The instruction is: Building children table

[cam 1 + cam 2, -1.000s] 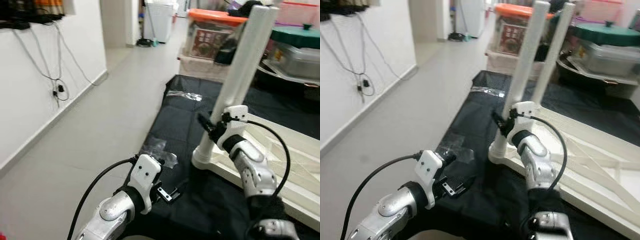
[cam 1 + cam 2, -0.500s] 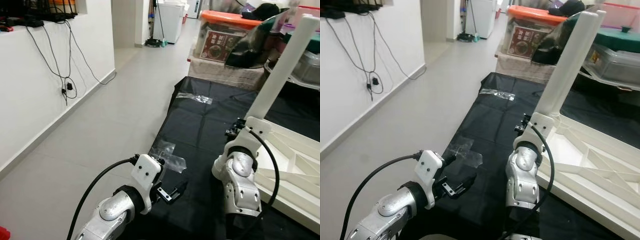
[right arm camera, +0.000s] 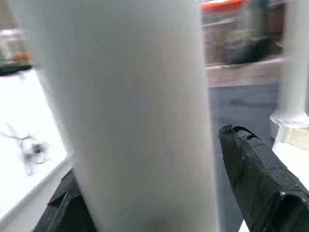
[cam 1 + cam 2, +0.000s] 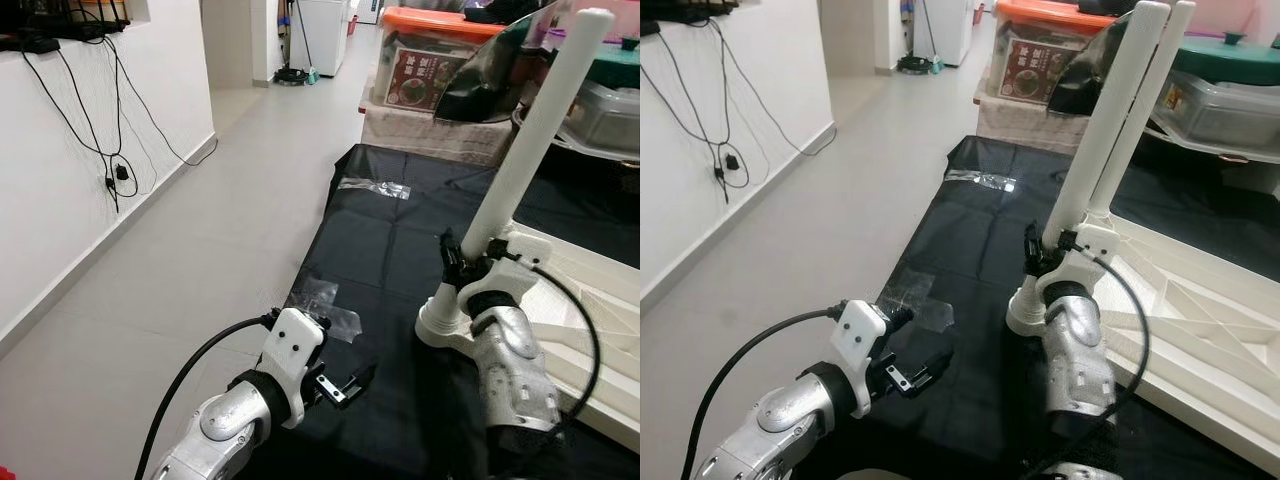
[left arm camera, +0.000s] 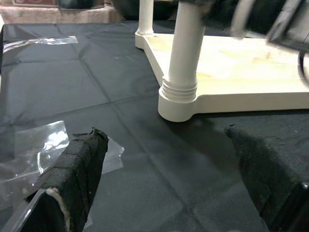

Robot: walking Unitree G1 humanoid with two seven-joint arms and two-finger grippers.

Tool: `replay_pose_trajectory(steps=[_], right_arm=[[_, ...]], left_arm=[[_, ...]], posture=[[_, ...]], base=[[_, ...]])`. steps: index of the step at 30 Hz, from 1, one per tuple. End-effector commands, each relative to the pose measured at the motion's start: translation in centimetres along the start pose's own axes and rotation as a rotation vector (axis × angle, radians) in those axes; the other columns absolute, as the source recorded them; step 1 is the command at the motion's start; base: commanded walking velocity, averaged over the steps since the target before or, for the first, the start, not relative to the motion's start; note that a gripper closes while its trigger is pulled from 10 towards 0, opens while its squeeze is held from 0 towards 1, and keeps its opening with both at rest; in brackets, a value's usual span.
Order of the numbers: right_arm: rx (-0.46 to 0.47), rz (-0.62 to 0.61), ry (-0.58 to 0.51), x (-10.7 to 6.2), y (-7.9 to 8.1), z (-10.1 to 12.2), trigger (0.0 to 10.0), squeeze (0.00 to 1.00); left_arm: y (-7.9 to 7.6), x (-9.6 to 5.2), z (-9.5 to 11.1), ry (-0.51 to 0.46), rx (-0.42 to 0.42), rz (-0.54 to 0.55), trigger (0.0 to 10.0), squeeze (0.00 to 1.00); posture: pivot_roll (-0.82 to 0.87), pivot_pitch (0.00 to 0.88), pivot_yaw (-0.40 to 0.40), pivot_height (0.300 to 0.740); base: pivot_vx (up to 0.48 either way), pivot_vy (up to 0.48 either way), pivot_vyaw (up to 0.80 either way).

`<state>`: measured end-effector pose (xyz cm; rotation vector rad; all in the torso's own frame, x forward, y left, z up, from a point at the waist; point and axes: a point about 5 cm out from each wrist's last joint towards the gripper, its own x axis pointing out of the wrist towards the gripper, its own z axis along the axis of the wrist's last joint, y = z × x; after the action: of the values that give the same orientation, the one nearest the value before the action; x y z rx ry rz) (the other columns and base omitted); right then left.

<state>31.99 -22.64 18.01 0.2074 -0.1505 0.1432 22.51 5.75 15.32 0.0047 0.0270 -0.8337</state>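
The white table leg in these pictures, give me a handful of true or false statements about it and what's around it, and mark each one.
1. The right claw is at the white table leg, a finger on either side of it. True.
2. The leg lies flat on the black sheet. False: it stands up from a corner of the upturned white tabletop.
3. The left claw grips a screwdriver. False: it is open and holds nothing, above the black sheet.
4. Clear plastic wrap lies on the sheet near the left claw. True.
5. An orange-lidded storage box stands beyond the sheet. True.
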Motion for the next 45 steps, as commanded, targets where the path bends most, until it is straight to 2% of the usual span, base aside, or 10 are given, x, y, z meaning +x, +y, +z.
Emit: replay_pose_trajectory(steps=[1,17,18,20,21,26,36,38,39,45], right_arm=[[0.054,0.207,0.047,-0.2,0.2,0.0,10.0,0.0],[-0.048,0.916,0.349,1.3,1.5,-0.3,10.0,0.0],[-0.054,0.934,0.361,1.4,1.6,-0.4,7.5,0.0],[-0.057,0.948,0.367,1.5,1.8,-0.4,7.5,0.0],[-0.045,0.956,0.351,1.4,2.0,-0.4,0.0,0.0],[-0.041,0.925,0.268,1.2,2.2,-0.5,0.0,0.0],[-0.089,0.016,0.115,1.2,-0.5,-1.9,0.0,0.0],[-0.116,-0.23,0.101,0.0,-1.5,-2.3,0.0,0.0],[-0.182,-0.6,0.059,-2.8,-2.6,-2.2,0.0,0.0],[-0.098,-0.859,0.024,-4.6,-1.4,-2.5,0.0,0.0]], left_arm=[[-0.2,0.0,0.2,-0.007,0.01,-0.009,10.0,0.0],[0.1,-0.2,-0.2,0.0,0.008,0.015,10.0,0.0],[0.1,-0.3,-0.2,0.0,0.008,0.016,10.0,0.0],[0.2,-0.3,-0.2,0.0,0.008,0.017,10.0,0.0],[0.2,-0.3,-0.2,0.0,0.008,0.017,10.0,0.0],[0.2,-0.3,-0.1,0.0,0.008,0.016,10.0,0.0],[0.1,-0.4,0.0,-0.001,0.008,0.014,10.0,0.0],[0.1,-0.3,0.0,-0.001,0.007,0.013,10.0,0.0],[0.1,-0.3,0.0,-0.002,0.005,0.011,10.0,0.0],[0.0,-0.2,0.1,-0.004,0.009,0.009,10.0,0.0]], posture=[[0.17,0.0,-0.08,0.74],[0.22,0.0,-0.105,0.74],[0.22,0.0,-0.11,0.74],[0.22,0.0,-0.109,0.74],[0.22,0.0,-0.109,0.74],[0.22,0.0,-0.106,0.74],[0.18,0.0,-0.082,0.74],[0.18,0.0,-0.076,0.74],[0.18,0.0,-0.08,0.74],[0.18,0.0,-0.084,0.74]], base=[[0.0,0.0,0.0],[0.0,0.0,0.0],[0.0,0.0,0.0],[0.0,0.0,0.0],[0.0,0.0,0.0],[0.0,0.0,0.0],[0.0,0.0,0.0],[0.0,0.0,0.0],[0.0,0.0,0.0],[0.0,0.0,0.0]])
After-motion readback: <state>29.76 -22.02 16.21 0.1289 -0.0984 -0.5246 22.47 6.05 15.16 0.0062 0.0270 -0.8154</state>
